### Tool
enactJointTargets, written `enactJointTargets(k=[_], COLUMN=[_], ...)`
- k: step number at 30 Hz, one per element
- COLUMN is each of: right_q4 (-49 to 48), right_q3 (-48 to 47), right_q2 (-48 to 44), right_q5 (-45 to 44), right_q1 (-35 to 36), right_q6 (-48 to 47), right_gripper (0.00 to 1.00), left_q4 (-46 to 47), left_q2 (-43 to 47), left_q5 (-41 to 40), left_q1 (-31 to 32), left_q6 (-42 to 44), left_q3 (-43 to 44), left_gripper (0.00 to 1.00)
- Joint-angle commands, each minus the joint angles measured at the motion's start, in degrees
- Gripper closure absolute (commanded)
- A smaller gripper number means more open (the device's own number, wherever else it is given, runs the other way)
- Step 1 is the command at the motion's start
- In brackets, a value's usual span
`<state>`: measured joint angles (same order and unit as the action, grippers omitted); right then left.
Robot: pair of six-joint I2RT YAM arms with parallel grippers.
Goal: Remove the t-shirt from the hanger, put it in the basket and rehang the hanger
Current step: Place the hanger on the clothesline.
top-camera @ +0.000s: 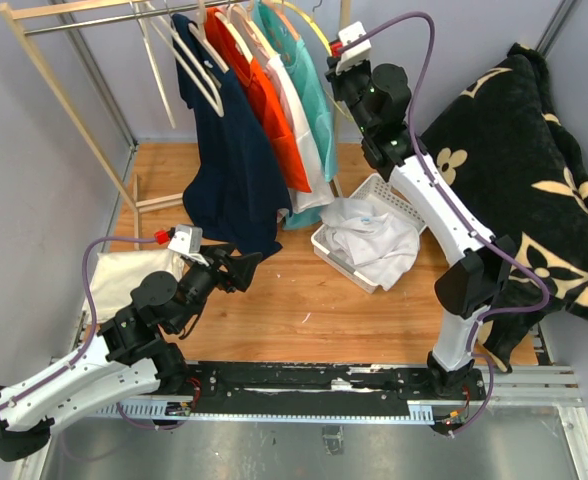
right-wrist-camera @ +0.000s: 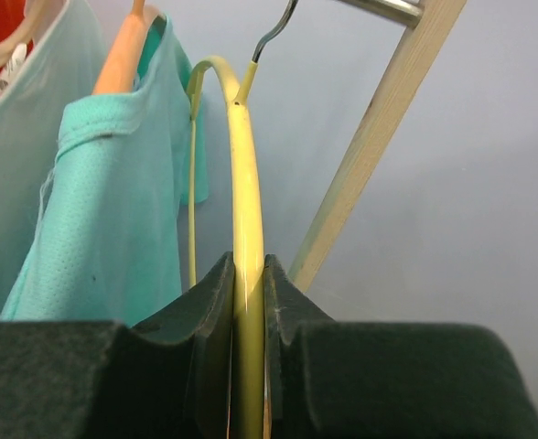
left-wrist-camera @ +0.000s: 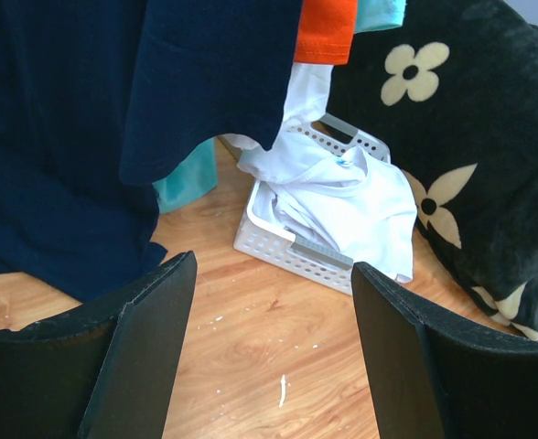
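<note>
T-shirt [top-camera: 374, 240], seemingly the white heap in the basket [top-camera: 387, 190] below the rail [top-camera: 104, 18]; yellow hanger [right-wrist-camera: 246, 183] at rail's right end pinched in right hand [right-wrist-camera: 247, 265], left hand [left-wrist-camera: 274, 265] spread below rail, so tugging risks snagging the teal shirt [right-wrist-camera: 95, 210].

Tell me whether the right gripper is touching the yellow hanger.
Touching. In the right wrist view the right gripper is shut on the yellow hanger, pressed against its bar on both sides with no gap.
</note>
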<state>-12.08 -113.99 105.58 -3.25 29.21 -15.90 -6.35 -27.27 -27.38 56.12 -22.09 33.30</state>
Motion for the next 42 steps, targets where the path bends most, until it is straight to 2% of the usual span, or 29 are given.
enactJointTargets(k=[1,13,15,17,18,19,21,22,27,34,37,42], right_q4=[-4.44,-1.43,-0.47,1.04,1.61,2.1,2.31,2.44,3.46,6.44,9.66,17.81], right_q3=[1.76,-1.14,-1.18,-1.15,-0.93,-0.5,1.05,1.92,6.18,9.65,7.4,-1.6], right_q2=[-2.72,-1.43,-1.51,-1.88,-2.24,-2.83,-4.62,-5.73,-12.04,-19.04,-19.43,-15.99], right_q5=[-0.48,4.6,4.81,4.83,4.83,4.72,4.26,4.08,3.48,8.99,13.08,18.93], right_q1=[0.27,-3.12,-3.55,-4.01,-4.21,-4.33,-4.49,-4.51,-4.6,-4.38,-3.98,-3.48], right_q6=[0.09,6.3,7.14,7.93,8.11,8.16,8.05,7.77,7.25,9.7,11.05,14.0], right_gripper=[0.99,0.99,0.97,0.78,0.63,0.54,0.42,0.4,0.39,0.39,0.38,0.36], left_q4=[1.12,1.15,1.23,1.17,1.2,1.17,1.08,1.08,0.33,-1.53,-1.79,-1.67], left_q2=[0.32,0.43,0.48,0.45,0.4,0.41,0.44,0.46,0.42,1.31,1.25,0.72], left_q5=[-0.95,-0.84,-0.7,-0.59,-0.6,-0.61,-0.66,-0.64,-1.18,-2.46,-2.83,-2.73], left_q1=[0.39,0.39,0.4,0.4,0.4,0.4,0.35,0.39,0.37,0.4,0.37,0.39], left_q6=[0.44,0.21,0.23,0.2,0.28,0.37,0.63,0.76,1.48,1.78,1.72,1.7], left_q3=[0.03,0.18,0.17,0.31,0.32,0.49,0.77,0.94,1.62,2.06,2.41,2.83], left_gripper=[0.26,0.26,0.26,0.26,0.26,0.26,0.26,0.27,0.26,0.26,0.26,0.26])
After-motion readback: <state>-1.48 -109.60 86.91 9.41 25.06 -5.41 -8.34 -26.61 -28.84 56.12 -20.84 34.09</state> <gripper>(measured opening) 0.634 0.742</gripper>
